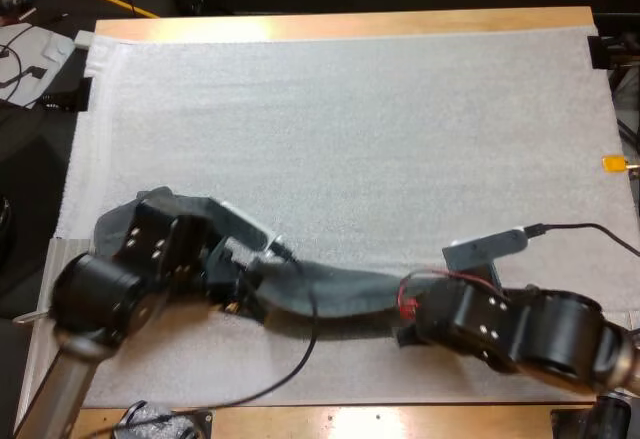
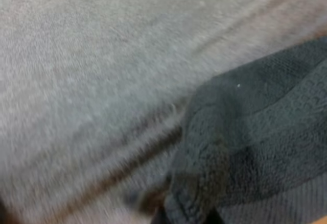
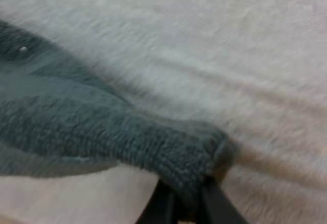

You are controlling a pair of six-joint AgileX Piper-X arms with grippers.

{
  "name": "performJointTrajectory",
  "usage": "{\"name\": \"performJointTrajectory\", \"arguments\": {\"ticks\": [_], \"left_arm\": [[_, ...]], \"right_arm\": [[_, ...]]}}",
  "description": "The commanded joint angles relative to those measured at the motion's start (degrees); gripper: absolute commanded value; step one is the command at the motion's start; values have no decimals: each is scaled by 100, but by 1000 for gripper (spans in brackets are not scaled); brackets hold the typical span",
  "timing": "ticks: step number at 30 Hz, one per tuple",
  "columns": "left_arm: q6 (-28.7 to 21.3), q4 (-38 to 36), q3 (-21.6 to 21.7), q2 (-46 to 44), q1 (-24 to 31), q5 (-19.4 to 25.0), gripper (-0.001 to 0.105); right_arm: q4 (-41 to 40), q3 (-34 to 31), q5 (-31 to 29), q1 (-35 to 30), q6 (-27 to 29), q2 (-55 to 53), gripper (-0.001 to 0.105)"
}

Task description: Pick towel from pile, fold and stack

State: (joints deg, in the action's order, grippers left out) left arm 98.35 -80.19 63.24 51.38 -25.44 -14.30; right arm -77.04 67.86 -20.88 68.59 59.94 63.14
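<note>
A dark grey-green towel (image 1: 340, 294) hangs stretched in a narrow band between my two grippers, near the front edge of the white mat (image 1: 350, 129). My left gripper (image 1: 243, 297) holds its left end. In the left wrist view the towel's (image 2: 255, 132) corner bunches up just over the mat. My right gripper (image 1: 403, 311) holds the right end. There the black fingers (image 3: 158, 208) of the right gripper (image 3: 183, 203) pinch the towel's (image 3: 76, 127) corner from both sides, just above the mat.
A dark grey cloth (image 1: 150, 204) lies beside my left arm at the mat's left side. The wooden table's front edge (image 1: 350, 421) runs on the near side of both grippers. The mat stretches bare toward the far side.
</note>
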Motion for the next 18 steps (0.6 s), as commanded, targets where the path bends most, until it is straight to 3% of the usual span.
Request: {"name": "performJointTrajectory", "arguments": {"ticks": [1,5,6,7,13,18], "left_arm": [[-22,715,-109,437,23,153,0],[-14,1385,-100,1090,251,163,0],[6,1219,-103,991,137,79,0],[18,1315,-115,1155,126,54,0],[44,2105,-108,2183,453,24,0],[114,2661,-105,2812,910,-309,0]], "right_arm": [[648,-414,-175,-584,319,62,0],[1639,-758,414,-1687,810,215,0],[1232,-651,294,-1306,632,210,0],[1303,-675,445,-1439,692,263,0],[2378,-896,1636,-2820,1205,624,0],[2879,-908,2418,-3647,1340,1020,0]]}}
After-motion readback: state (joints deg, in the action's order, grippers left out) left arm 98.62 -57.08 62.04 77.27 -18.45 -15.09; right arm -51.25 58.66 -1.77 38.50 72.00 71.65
